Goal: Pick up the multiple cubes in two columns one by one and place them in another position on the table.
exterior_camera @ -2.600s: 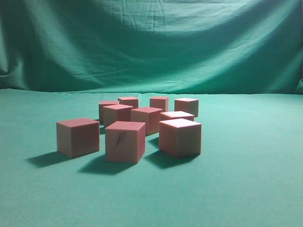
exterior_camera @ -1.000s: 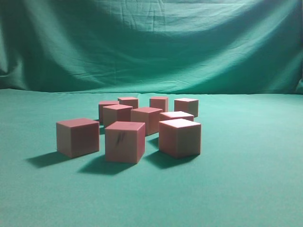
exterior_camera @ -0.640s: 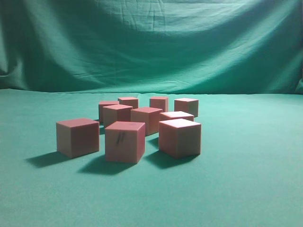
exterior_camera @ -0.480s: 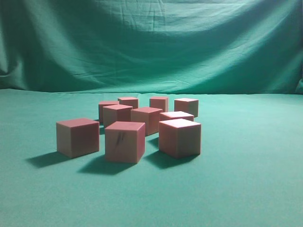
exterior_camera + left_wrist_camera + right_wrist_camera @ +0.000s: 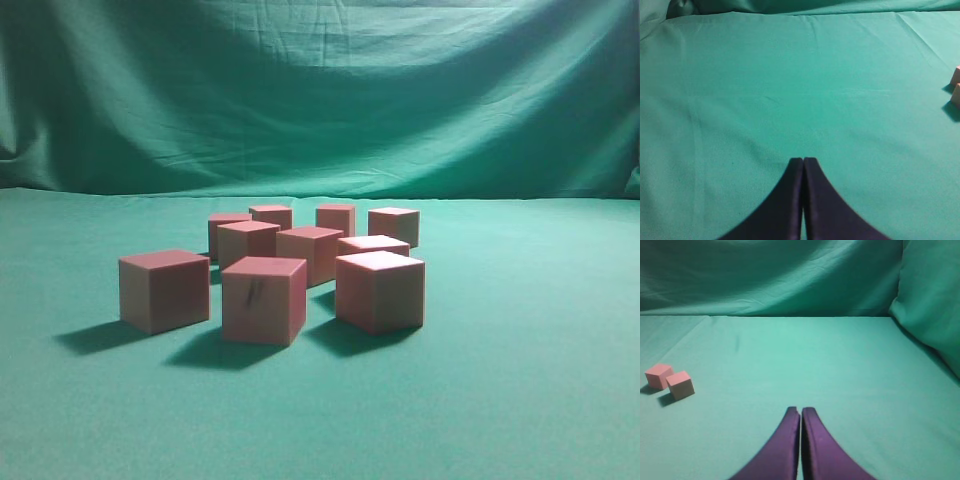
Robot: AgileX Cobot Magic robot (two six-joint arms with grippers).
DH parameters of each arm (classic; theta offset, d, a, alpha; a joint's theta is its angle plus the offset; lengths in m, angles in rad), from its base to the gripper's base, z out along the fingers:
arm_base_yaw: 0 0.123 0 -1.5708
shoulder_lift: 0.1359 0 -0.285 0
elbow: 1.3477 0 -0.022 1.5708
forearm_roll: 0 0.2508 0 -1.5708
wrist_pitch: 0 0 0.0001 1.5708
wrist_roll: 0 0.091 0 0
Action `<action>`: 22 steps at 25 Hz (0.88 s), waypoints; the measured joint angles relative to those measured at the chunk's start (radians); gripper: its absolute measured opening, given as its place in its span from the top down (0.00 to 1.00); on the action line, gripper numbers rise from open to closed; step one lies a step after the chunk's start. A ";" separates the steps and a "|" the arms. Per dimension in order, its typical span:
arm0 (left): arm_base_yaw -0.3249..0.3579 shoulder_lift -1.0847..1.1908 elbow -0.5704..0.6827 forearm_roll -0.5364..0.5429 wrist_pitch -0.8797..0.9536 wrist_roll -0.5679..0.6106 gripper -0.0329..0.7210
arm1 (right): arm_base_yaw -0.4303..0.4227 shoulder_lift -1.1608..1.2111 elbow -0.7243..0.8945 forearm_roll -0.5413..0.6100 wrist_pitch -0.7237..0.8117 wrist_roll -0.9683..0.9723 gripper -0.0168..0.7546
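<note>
Several reddish-pink cubes [image 5: 310,252] stand in a loose cluster on the green table [image 5: 520,380] in the exterior view. The front one [image 5: 264,299] bears a dark smudge, and another [image 5: 165,289] sits apart to its left. No arm shows in that view. In the left wrist view my left gripper [image 5: 803,159] is shut and empty over bare cloth, with edges of two cubes [image 5: 955,86] at the far right. My right gripper [image 5: 800,409] is shut and empty too, and two cubes [image 5: 670,380] lie well off to its left.
A draped green backdrop [image 5: 320,90] rises behind the table. Bare cloth stretches to the left, right and front of the cluster. In the right wrist view a fold of cloth [image 5: 932,300] bulges at the right.
</note>
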 joint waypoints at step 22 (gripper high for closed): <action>0.000 0.000 0.000 0.000 0.000 0.000 0.96 | 0.000 0.000 0.001 -0.308 0.156 0.339 0.98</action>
